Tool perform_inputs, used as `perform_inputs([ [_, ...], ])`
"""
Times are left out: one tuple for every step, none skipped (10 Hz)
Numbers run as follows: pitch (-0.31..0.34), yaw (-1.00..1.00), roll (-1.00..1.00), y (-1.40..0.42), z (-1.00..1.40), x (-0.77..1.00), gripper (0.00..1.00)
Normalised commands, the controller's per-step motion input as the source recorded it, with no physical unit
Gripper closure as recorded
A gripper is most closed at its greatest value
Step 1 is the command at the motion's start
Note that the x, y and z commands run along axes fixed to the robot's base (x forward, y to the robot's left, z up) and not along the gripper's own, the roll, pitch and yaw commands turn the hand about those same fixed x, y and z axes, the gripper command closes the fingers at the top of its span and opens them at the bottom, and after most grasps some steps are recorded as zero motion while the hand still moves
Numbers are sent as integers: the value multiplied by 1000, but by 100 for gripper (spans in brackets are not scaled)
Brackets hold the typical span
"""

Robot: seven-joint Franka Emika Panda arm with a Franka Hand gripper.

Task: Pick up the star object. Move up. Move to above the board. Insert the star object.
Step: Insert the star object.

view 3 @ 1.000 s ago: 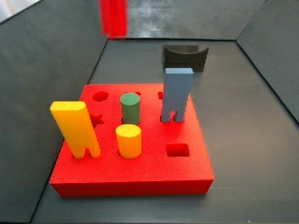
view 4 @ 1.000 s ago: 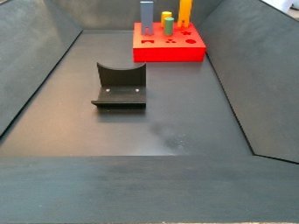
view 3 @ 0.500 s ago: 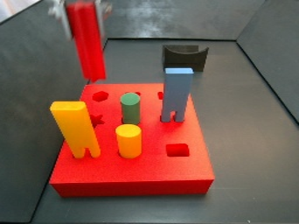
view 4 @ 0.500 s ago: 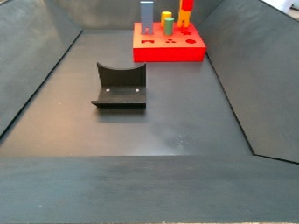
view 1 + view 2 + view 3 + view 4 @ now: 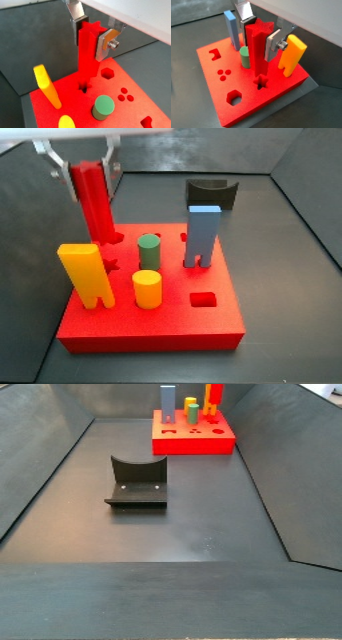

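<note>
While my end effector [image 5: 93, 34] clamps the star object [image 5: 87, 57] near its top, a wrist view shows the silver fingers [image 5: 105, 44] pressed against its ridged sides, the peg hanging upright below me over the board [image 5: 133, 107]. Its lower end sits at or just above the star hole [image 5: 83, 89]; I cannot tell whether it has entered. A yellow block [image 5: 47, 85] and a green peg [image 5: 103, 107] stand beside that hole.

From a wrist view on my opposite side, the end effector [image 5: 261, 36] grips the star object [image 5: 258, 47], and the star hole [image 5: 260, 81] lies open just beside the peg's foot. A blue block [image 5: 232, 29] stands beyond me, the yellow block [image 5: 292, 54] beside my finger.

Seen from a side view, my end effector [image 5: 83, 163] holds the star object [image 5: 94, 200] upright over the board's [image 5: 174, 323] left side.

Across the bench [image 5: 160, 524], a side view shows the board [image 5: 194, 439] distant, the fixture [image 5: 136, 482] well apart from me.
</note>
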Motion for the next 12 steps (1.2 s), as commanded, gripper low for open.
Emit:
perform_inputs([
  [0,340,197,-3,-694,111,100],
  [0,326,149,-14,-660,160,100],
  [0,311,159,-54,-697,114,100],
  [0,229,124,-137,-840,120,100],
  [-3,183,163,-206,-880,0,100],
  [-59,80,166,-149,-831,-206,100],
  [-53,57,167,-37,-949,-231,100],
  [26,80,64,0,-351,0,100],
  [86,0,49,0,-74,6,100],
  [-3,0,19,-143,-420,0,100],
  [-17,0,1,-231,-534,240,100],
  [0,-177,94,-31,-786,420,100],
])
